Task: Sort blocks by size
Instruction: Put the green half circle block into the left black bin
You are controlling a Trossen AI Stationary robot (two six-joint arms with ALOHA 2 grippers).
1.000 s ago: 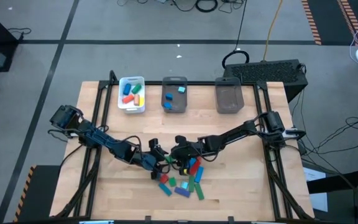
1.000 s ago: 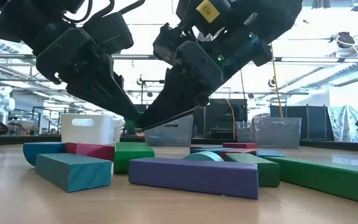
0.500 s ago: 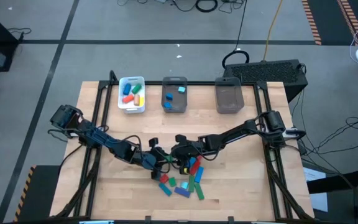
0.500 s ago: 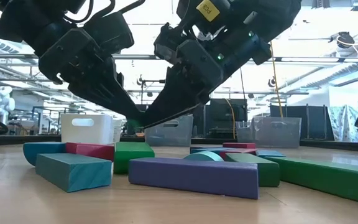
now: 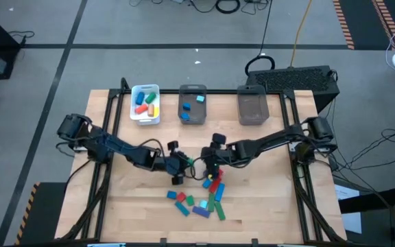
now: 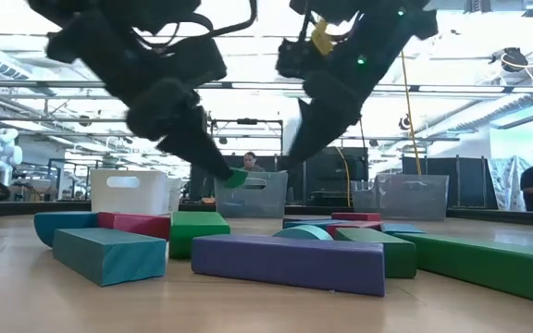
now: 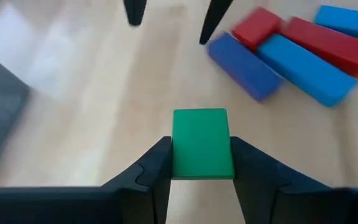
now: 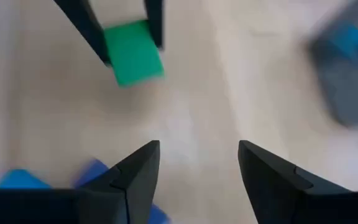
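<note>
So the big picture: wooden table, three containers along the far edge at 12 o'clock: a white tray with a few coloured blocks in it, a grey bin in the middle with a couple of blue ones, and another grey bin that looks bare from above. The loose pile of blocks sits at about 6 o'clock from where the two arms meet, mid-table.

What matters for the next move is the small green block. The left gripper has it clamped between its fingertips, lifted clear of the wood, so it's not in the pile any more. The block is short, close to cube-shaped, so there's not really a long axis to worry about. From that gripper the white tray lies around 11 o'clock and the middle bin near 12, both well apart from it. My guess is a short block goes to the middle bin, but I can't say for sure which size goes where.

The right gripper is just beside it at 3 o'clock, jaws spread with nothing between them. The left arm is plainly the one to carry it.
</note>
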